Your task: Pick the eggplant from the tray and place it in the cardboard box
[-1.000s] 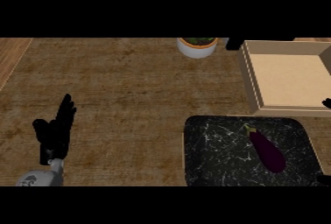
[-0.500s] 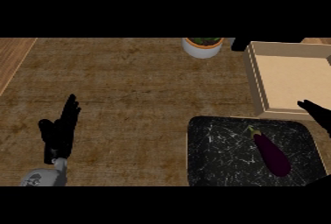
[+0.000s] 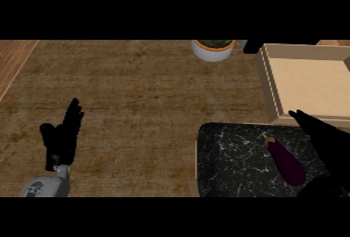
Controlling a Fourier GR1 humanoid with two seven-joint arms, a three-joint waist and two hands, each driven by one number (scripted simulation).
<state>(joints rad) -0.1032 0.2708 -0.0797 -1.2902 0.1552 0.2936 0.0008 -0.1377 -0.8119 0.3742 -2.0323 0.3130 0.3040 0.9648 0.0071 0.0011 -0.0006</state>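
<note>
A dark purple eggplant [image 3: 285,162] with a green stem lies on the black speckled tray [image 3: 229,166] at the lower right. Behind the tray stands the open cardboard box [image 3: 306,81], with nothing visible inside. My right hand [image 3: 328,141] comes in from the right edge just right of the eggplant, its fingers straight and pointing up toward the box, not touching the eggplant. At the lower left my left hand [image 3: 61,139] rests open above the counter, fingers up.
A white pot with a green plant [image 3: 213,49] stands at the back of the counter, left of the box. A dark object [image 3: 253,45] sits beside the box's far corner. Brown counter top stretches between my left hand and the tray.
My right hand has come further into view from the right, now reaching beside the eggplant over the tray's right part. The left hand stays as it was.
</note>
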